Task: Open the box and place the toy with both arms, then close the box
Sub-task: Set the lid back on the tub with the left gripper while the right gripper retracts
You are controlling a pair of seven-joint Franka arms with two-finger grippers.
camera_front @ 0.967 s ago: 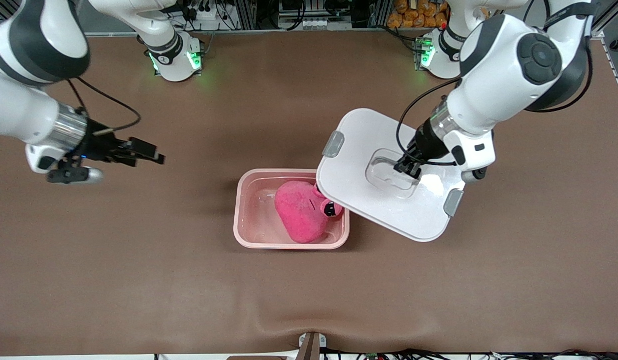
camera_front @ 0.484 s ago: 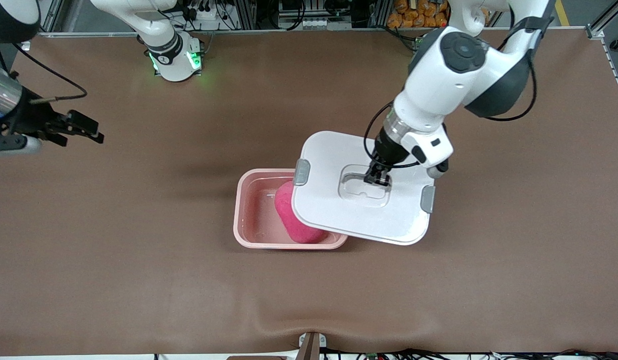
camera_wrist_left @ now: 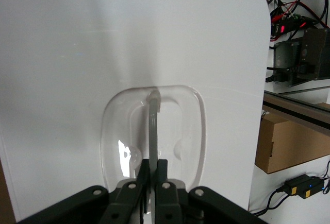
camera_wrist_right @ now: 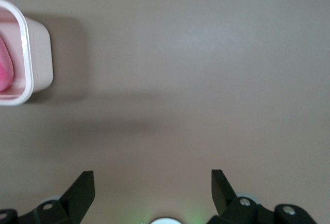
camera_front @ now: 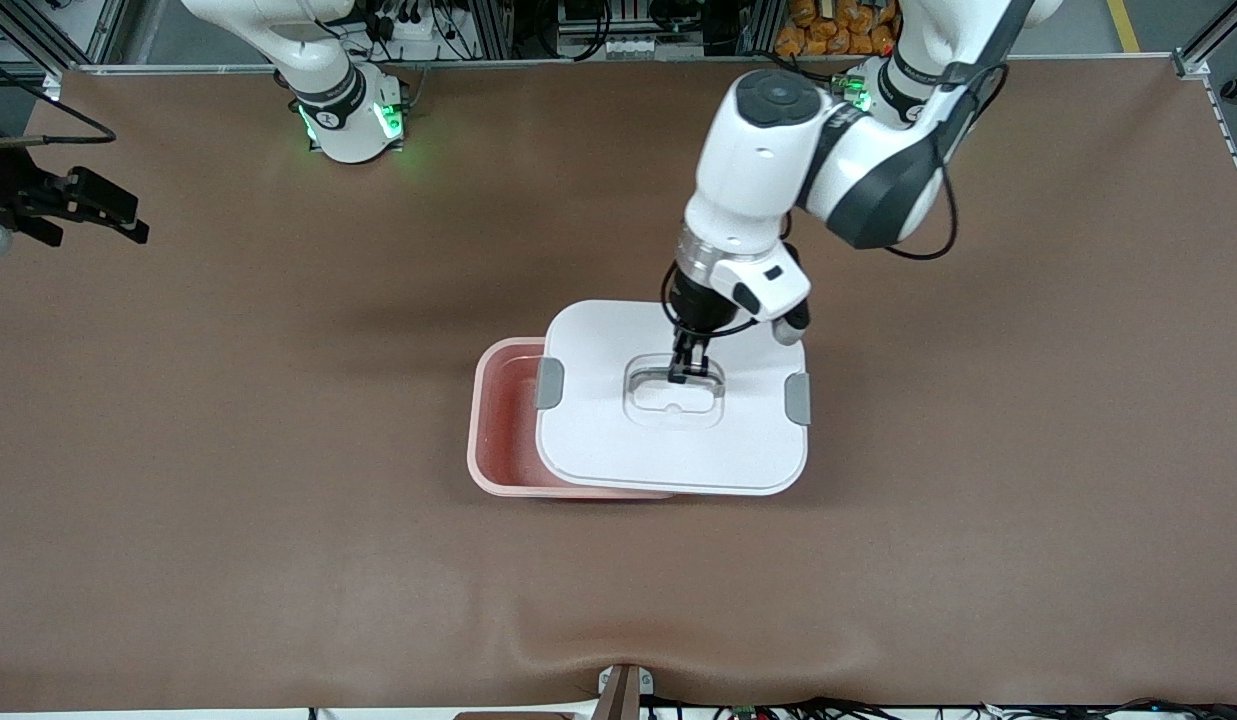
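Observation:
The pale pink box [camera_front: 498,420] stands mid-table. My left gripper [camera_front: 684,372] is shut on the lid's recessed handle [camera_wrist_left: 153,131] and holds the white lid [camera_front: 668,440] over most of the box, shifted toward the left arm's end. Two grey clips [camera_front: 549,382] sit on the lid's sides. The toy is hidden under the lid in the front view; a pink sliver of it [camera_wrist_right: 4,72] shows inside the box [camera_wrist_right: 36,59] in the right wrist view. My right gripper [camera_front: 88,210] is open and empty, above the table at the right arm's end.
The brown table mat [camera_front: 278,500] has a raised wrinkle [camera_front: 538,620] near the front edge. The two arm bases [camera_front: 348,110] stand along the edge farthest from the front camera, with cables and equipment past them.
My left gripper has carried the lid from beside the box to over it, turning it square with the box and hiding the toy. My right gripper has drawn away toward the right arm's end.

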